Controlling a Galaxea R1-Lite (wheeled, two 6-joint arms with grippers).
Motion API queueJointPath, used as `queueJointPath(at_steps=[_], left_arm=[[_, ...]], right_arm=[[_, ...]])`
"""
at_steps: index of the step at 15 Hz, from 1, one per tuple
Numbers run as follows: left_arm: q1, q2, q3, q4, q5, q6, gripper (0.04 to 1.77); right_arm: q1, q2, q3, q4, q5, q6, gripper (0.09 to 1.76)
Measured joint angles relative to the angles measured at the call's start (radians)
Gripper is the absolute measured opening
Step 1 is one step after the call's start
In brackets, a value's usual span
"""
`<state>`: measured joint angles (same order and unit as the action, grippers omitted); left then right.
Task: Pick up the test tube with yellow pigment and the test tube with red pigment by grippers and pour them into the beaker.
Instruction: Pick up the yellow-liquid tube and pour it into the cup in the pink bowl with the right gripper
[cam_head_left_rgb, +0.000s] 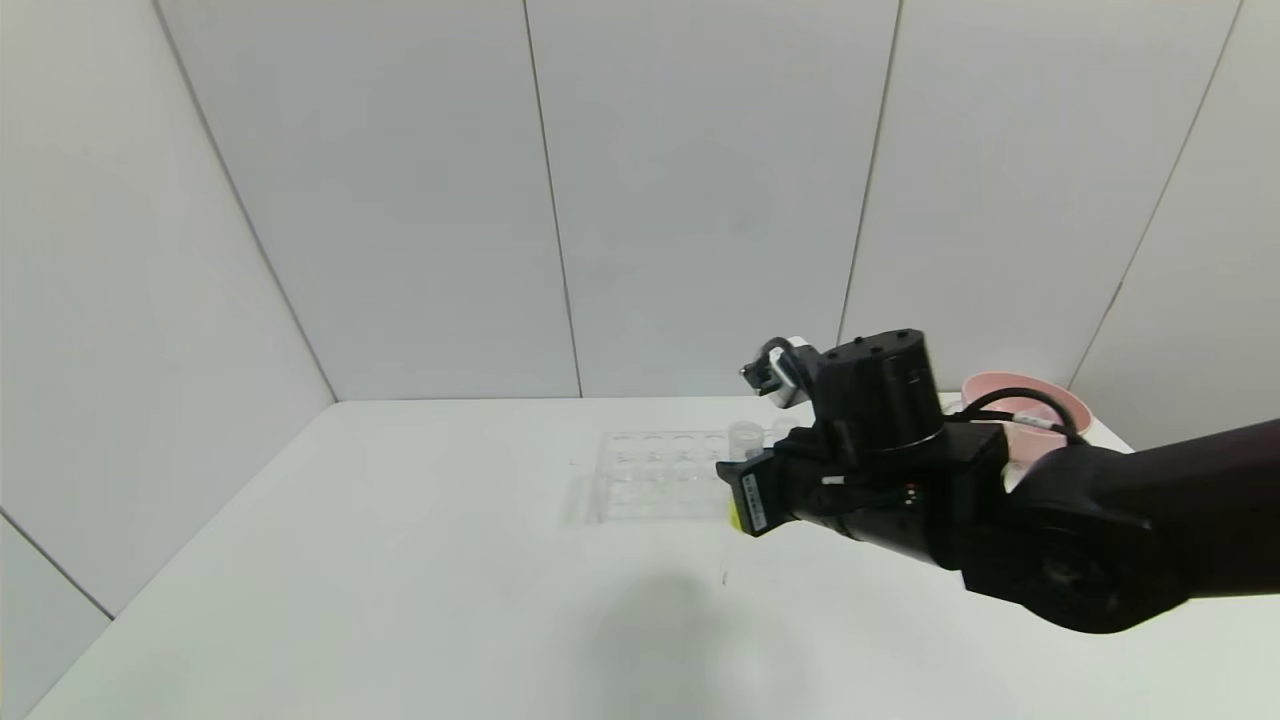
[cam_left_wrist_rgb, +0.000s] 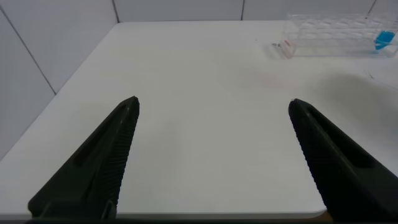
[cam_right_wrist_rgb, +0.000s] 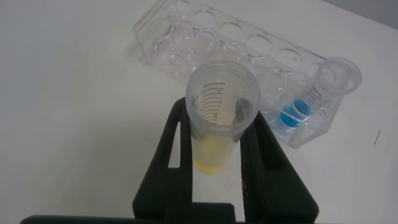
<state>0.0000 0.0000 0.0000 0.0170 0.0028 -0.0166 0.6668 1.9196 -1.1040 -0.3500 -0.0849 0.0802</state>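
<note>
Right end effector: black, two-fingered, on a black arm with looped black cables; its fingers are pinched against the sides of the test tube with yellow pigment, one on each side.
Test tube with yellow pigment: short clear plastic tube with a round open mouth and dark graduation lines printed on its inner wall; a shallow layer of bright yellow liquid sits at its base, between the fingers. It is held upright above the white counter, clear of the rack.
In the head view: the right arm reaches in from the right over the counter, its wrist hiding most of the tube; only a sliver of yellow shows at the wrist's lower edge, just beside the near right corner of the rack.
Clear plastic rack: a transparent block with rows of round wells, lying flat on the counter just beyond the held tube.
Blue-liquid tube: a clear tube of the same kind, standing tilted in an end well of the rack, with bright blue liquid at its base.
Pink bowl: wide and round, at the far right of the counter, partly behind the right arm.
Left end effector: black ribbed fingers spread wide apart, holding nothing, well above the level of the counter, well apart from the rack.
</note>
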Motion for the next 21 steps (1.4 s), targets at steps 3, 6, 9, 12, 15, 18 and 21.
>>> queueJointPath(at_steps=[3, 6, 9, 12, 15, 18, 21], left_arm=[[0.000, 0.000, 0.000, 0.000, 0.000, 0.000, 1.72], [0.000, 0.000, 0.000, 0.000, 0.000, 0.000, 1.72], [0.000, 0.000, 0.000, 0.000, 0.000, 0.000, 1.72], [0.000, 0.000, 0.000, 0.000, 0.000, 0.000, 1.72], [0.000, 0.000, 0.000, 0.000, 0.000, 0.000, 1.72], [0.000, 0.000, 0.000, 0.000, 0.000, 0.000, 1.72], [0.000, 0.000, 0.000, 0.000, 0.000, 0.000, 1.72]], right_arm=[[-0.139, -0.118, 0.129, 0.005, 0.241, -0.104, 0.50], [-0.326, -0.207, 0.228, 0.011, 0.437, -0.271, 0.50], [-0.521, -0.260, 0.273, 0.042, 0.631, -0.421, 0.50], [-0.670, -0.284, 0.229, 0.210, 0.737, -0.535, 0.50], [-0.780, -0.286, 0.151, 0.348, 0.799, -0.658, 0.50], [-0.870, -0.248, 0.050, 0.465, 0.819, -0.770, 0.50], [-0.930, -0.184, -0.082, 0.574, 0.820, -0.812, 0.50]])
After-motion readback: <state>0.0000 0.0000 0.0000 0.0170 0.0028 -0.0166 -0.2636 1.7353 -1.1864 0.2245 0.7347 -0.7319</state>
